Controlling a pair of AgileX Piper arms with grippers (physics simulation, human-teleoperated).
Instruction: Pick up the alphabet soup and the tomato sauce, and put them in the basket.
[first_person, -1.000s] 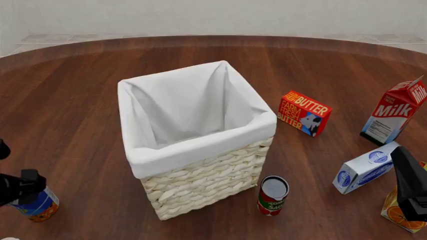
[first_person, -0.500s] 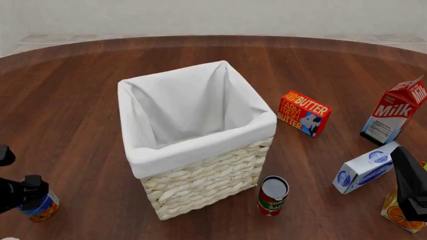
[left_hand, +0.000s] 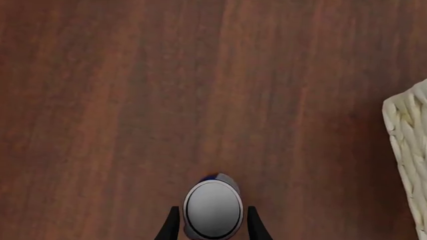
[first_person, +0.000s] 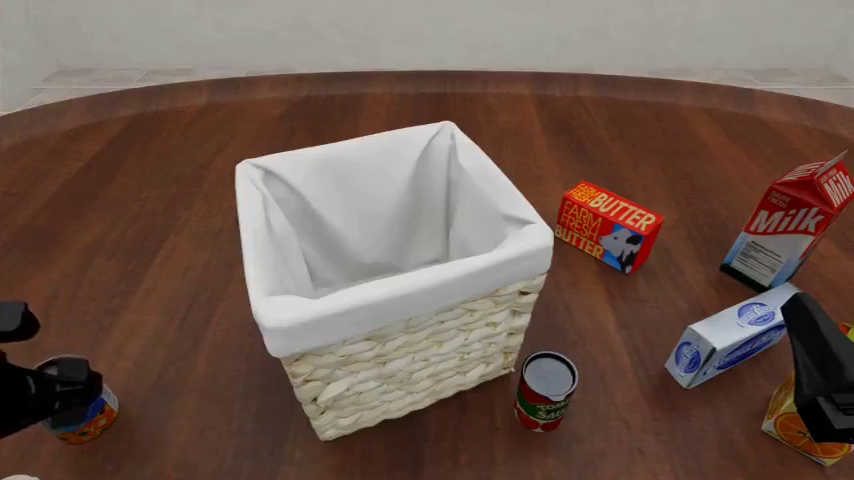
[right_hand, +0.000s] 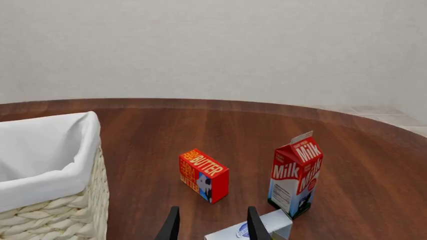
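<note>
The alphabet soup (first_person: 88, 418) stands upright at the near left of the table, its blue and orange label partly hidden by my left gripper (first_person: 54, 390). In the left wrist view its silver top (left_hand: 213, 207) lies between the two dark fingers of my left gripper (left_hand: 213, 209), which is open with narrow gaps on both sides. The tomato sauce (first_person: 546, 392), red and green, stands upright in front of the basket's near right corner. The basket (first_person: 400, 360) sits mid-table, and its white liner holds nothing visible. My right gripper (first_person: 821, 375) hovers open at the far right, holding nothing.
A butter box (first_person: 607, 226) lies right of the basket. A milk carton (first_person: 790, 225) stands farther right. A white and blue carton (first_person: 731, 335) and an orange juice carton (first_person: 807, 425) sit beside and under my right arm.
My left gripper has dropped lower over the alphabet soup, covering more of the can. The right arm and all other objects have stayed put.
</note>
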